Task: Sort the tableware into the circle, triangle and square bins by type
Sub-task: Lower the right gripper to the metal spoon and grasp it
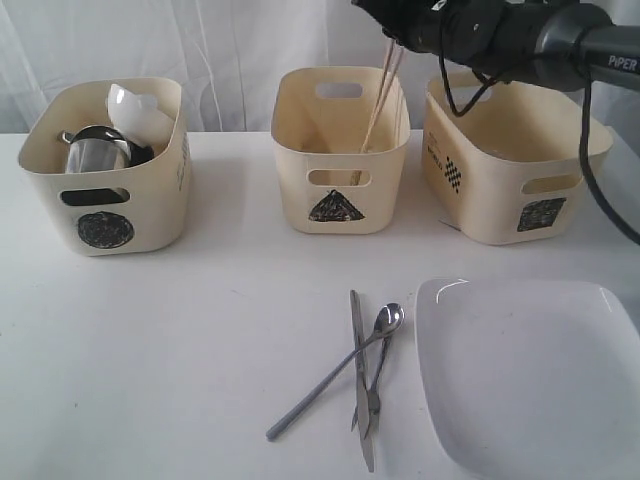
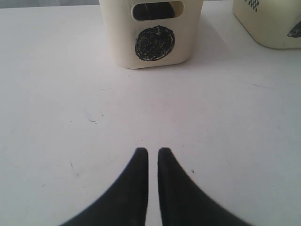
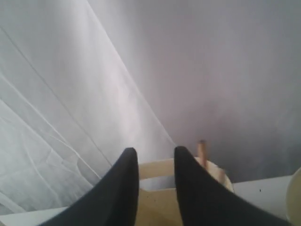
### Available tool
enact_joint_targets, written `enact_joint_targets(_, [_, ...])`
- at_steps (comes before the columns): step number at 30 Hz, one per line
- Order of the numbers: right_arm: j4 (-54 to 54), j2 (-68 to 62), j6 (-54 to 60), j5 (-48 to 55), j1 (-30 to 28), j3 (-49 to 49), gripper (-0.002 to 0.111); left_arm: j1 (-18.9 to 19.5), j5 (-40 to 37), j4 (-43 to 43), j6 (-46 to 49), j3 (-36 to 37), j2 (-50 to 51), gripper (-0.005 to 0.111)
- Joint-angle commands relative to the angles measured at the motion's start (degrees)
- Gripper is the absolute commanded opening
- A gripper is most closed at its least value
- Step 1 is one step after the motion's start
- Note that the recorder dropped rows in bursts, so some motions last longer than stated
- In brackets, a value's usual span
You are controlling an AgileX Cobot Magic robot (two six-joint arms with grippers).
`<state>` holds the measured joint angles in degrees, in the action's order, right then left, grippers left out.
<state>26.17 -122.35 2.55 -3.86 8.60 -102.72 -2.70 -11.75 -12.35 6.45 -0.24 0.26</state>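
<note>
The wooden chopsticks (image 1: 380, 95) lean upright in the triangle bin (image 1: 340, 190). My right gripper (image 3: 151, 150) hovers open above that bin's rim (image 3: 155, 168), and a chopstick tip (image 3: 201, 150) stands just outside one finger. The circle bin (image 1: 105, 215) holds steel mugs (image 1: 90, 155) and the small white bowl (image 1: 135, 105). On the table lie the spoon (image 1: 388, 319), knife (image 1: 356, 330) and fork (image 1: 374, 395), crossed together, beside the large white square plate (image 1: 530, 380). My left gripper (image 2: 153, 151) is shut on nothing, low over bare table facing the circle bin (image 2: 117, 42).
The square bin (image 1: 500, 190) stands at the right, under the right arm (image 1: 480, 35) and its hanging cable. A white curtain hangs behind the bins. Another bin's corner (image 2: 273, 23) shows in the left wrist view.
</note>
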Motion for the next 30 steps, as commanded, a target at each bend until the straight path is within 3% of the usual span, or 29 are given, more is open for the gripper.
enact_joint_targets(1, [-1.7,3.33,2.46,5.21,-0.02,-0.5,0.028,0.01,0.22,-0.19,-0.21,0.24,-0.26,0.014])
enact_joint_targets(7, [-1.7,11.23,11.15,13.29,-0.02,5.7,0.028,0.01,0.22,-0.19,-0.21,0.24,-0.26,0.014])
enact_joint_targets(19, [-6.74,29.89,11.23,34.76,2.4,30.65,0.029,0.01,0.22,-0.19,-0.21,0.24,-0.26,0.014])
enact_joint_targets(21, [-8.58,31.36,11.23,37.92,4.26,33.85,0.034,0.01,0.22,-0.19,-0.21,0.24,-0.26,0.014])
enact_joint_targets(24, [-10.55,32.27,11.37,40.21,9.98,40.47,0.052,0.01,0.22,-0.19,-0.21,0.24,-0.26,0.014])
enact_joint_targets(25, [-11.03,32.16,11.92,40.19,10.96,41.31,0.052,0.01,0.22,-0.19,-0.21,0.24,-0.26,0.014])
enact_joint_targets(27, [-14.06,31.95,18.2,39.96,14.37,43.38,0.052,0.01,0.22,-0.19,-0.21,0.24,-0.26,0.014])
enact_joint_targets(30, [-15.52,31.59,36.89,39.97,18.9,44.03,0.052,0.01,0.22,-0.19,-0.21,0.24,-0.26,0.014])
